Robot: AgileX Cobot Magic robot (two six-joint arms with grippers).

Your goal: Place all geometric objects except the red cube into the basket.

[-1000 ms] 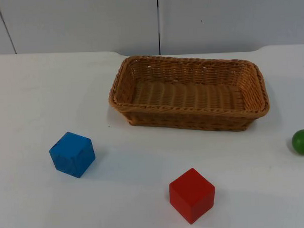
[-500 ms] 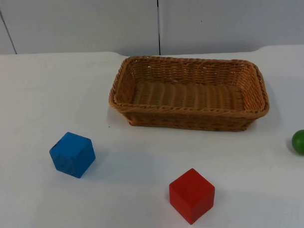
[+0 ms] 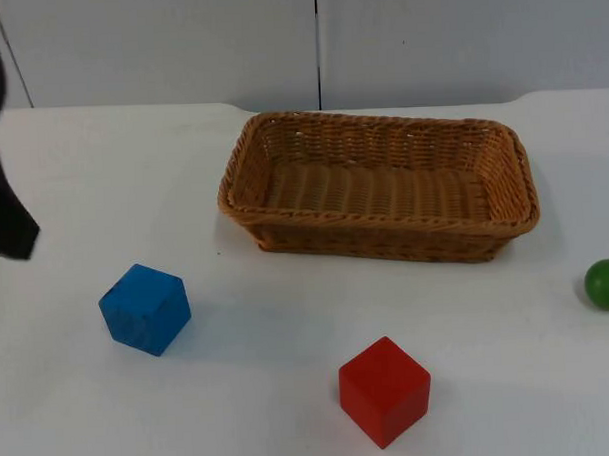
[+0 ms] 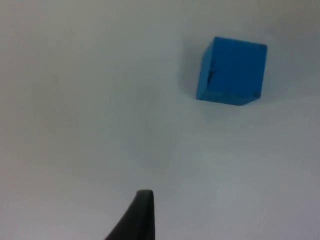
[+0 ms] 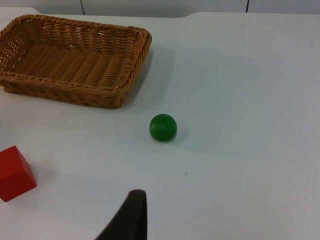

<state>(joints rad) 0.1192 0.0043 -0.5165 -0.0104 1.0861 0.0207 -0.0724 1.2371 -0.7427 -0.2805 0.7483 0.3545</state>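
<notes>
While the red cube [image 3: 384, 390] sits nearest, the blue cube [image 3: 144, 309] and green ball [image 3: 606, 284] lie farther apart — both outside the basket [image 3: 378, 184]. Left gripper [image 3: 6, 213] hovers beyond the blue cube — finger spread unclear.

The white table top [image 3: 287, 289] carries four items and ends at the far side against a grey partition wall [image 3: 178, 42]. A rectangular woven wicker basket [image 3: 378, 182] stands on the far centre of the surface, its long side running left to right, with nothing inside. A blue cube [image 3: 145, 309] rests near the left, well apart from the basket. A red cube [image 3: 384, 390] rests at the near centre, to the right of the blue cube and on the near side of the basket. A green ball [image 3: 607, 283] lies at the right edge, near the basket's right end but apart from it.
</notes>
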